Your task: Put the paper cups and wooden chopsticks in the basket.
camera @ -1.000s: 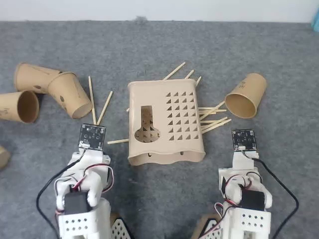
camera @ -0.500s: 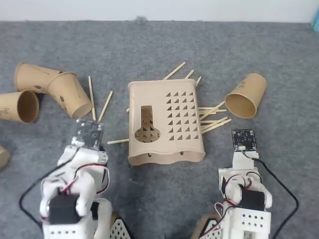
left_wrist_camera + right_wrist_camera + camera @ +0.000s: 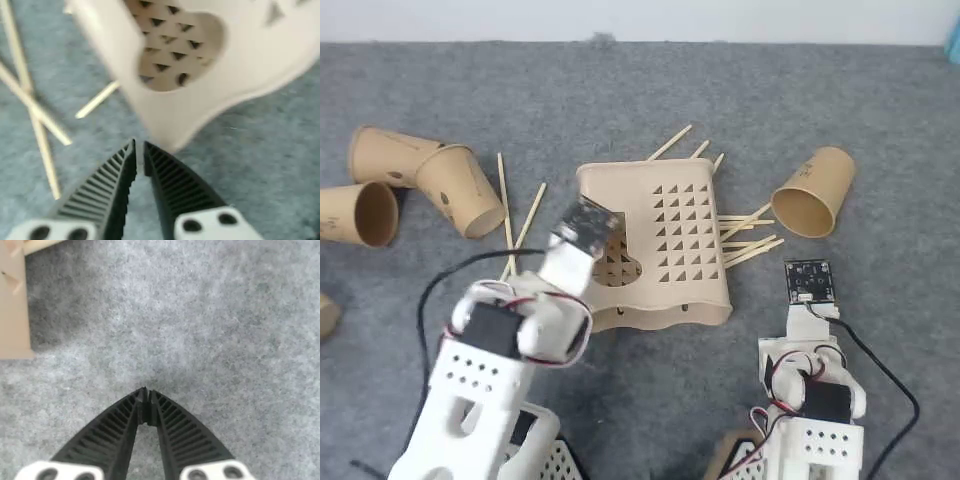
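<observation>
L gripper (image 3: pixel 139 145) closed, arm leaning over basket (image 3: pixel 672 272) edge — R gripper (image 3: pixel 146 391) closed, low.

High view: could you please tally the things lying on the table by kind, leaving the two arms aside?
Paper cups: 5, one of them cut off at the picture's left edge.
Basket: 1.
Wooden chopsticks: at least 8; some run under the Basket, so the exact number cannot be told.
Total: at least 14.
</observation>
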Robot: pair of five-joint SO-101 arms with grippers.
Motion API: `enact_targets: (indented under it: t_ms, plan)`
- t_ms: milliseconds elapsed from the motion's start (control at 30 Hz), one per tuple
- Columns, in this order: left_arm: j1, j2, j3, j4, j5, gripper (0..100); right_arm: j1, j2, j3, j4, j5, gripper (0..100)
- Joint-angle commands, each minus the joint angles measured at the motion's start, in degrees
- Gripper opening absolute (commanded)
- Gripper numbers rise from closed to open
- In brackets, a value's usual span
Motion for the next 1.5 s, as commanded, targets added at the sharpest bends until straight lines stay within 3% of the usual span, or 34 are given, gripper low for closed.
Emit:
enact_targets:
  t_ms: [0, 100, 233, 567, 733, 967, 1200, 1267, 1400, 1467]
  plan:
    - [3.5, -7.6, 0.7, -1.0, 3.9, 13, -0.3, -0.9, -0.4, 0.4, 0.7, 1.3]
    - [3.5, -16.1, 1.2, 0.2, 4.6, 21, -0.3, -0.9, -0.4, 0.4, 0.7, 1.3]
    - [4.0, -23.0, 4.2, -0.1, 4.1, 22, -0.3, -0.9, -0.4, 0.4, 0.7, 1.3]
    - [4.2, -23.2, 14.5, -4.4, -2.3, 22, -0.3, -0.9, -0.4, 0.4, 0.7, 1.3]
    - [5.8, -23.6, 20.3, -8.5, -0.2, 22, -0.3, -0.9, -0.4, 0.4, 0.7, 1.3]
    - [0.5, -23.6, 24.4, -22.9, 11.2, 22, -0.3, -0.9, -0.4, 0.4, 0.7, 1.3]
    - [-7.5, -23.6, 32.1, -39.6, 14.6, 22, -0.3, -0.9, -0.4, 0.4, 0.7, 1.3]
    - [-7.5, -23.6, 33.2, -41.4, 14.6, 19, -0.3, -0.9, -0.4, 0.4, 0.7, 1.3]
    - [-7.3, -23.6, 32.0, -42.3, 14.6, 0, -0.3, -0.9, -0.4, 0.4, 0.7, 1.3]
    - [-7.5, -23.6, 31.0, -42.4, 14.7, 2, -0.3, -0.9, -0.4, 0.4, 0.7, 1.3]
